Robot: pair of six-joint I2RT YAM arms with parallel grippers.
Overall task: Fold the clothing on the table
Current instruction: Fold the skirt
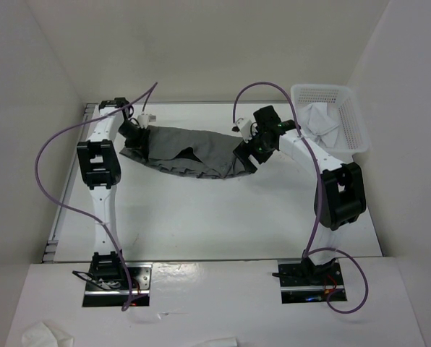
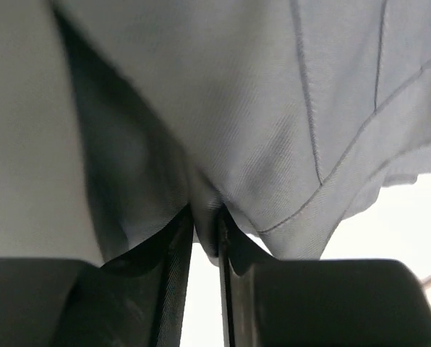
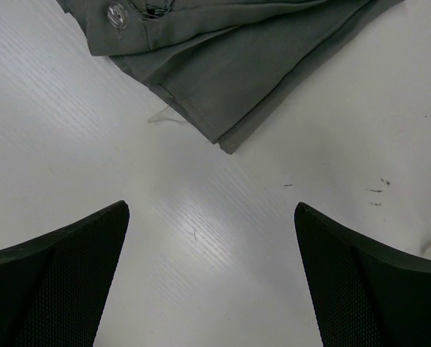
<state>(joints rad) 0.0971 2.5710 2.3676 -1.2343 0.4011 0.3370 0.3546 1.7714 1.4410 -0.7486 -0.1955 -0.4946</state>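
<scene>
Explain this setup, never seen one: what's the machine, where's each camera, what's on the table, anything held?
Two white robot arms are bolted at the near edge of a white table. One picture comes from a fixed camera above and behind them; the other two come from cameras on each wrist. A dark grey skirt lies at the far side, with a white mesh basket at the far right, a white cloth inside. The left gripper is pinching skirt fabric. The right gripper is open above bare table near a skirt corner, holding nothing.
</scene>
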